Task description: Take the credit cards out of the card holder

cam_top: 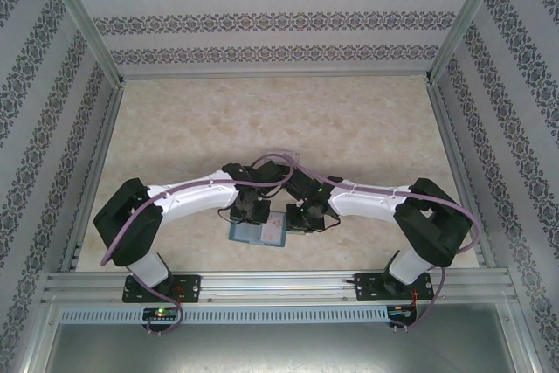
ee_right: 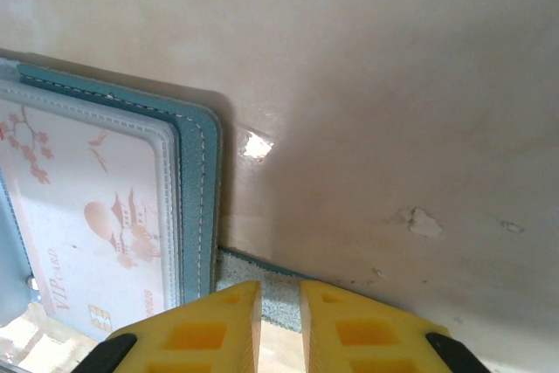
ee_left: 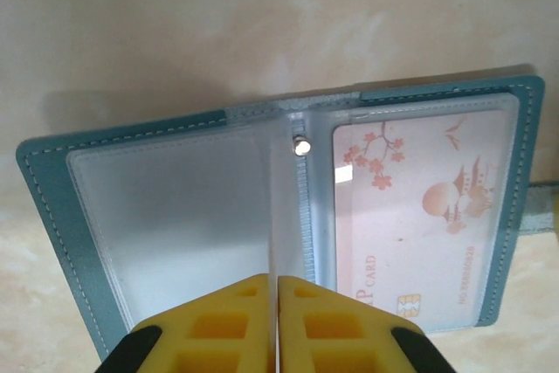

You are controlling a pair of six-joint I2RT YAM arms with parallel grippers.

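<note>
Nearest, pinching shut with the left end effector, apparently on the edge of the clear middle leaf of the card holder. Hovering with the right end effector at the holder's grey-blue strap tab, fingers standing narrowly apart; not telling from here whether clamping the tab or merely resting over it. Beyond the fingertips, lying open and inside up near the middle of the worktop's near edge, and carrying the pale pinkish credit card tucked inside the right-hand clear pocket. Judging by this, working at spreading the leaves to get at the pockets, with extraction itself not yet begun. Calling next for releasing the leaf, finding the card's edge at the pocket's opening, and drawing it out flat while pinning the holder against the worktop.
</note>
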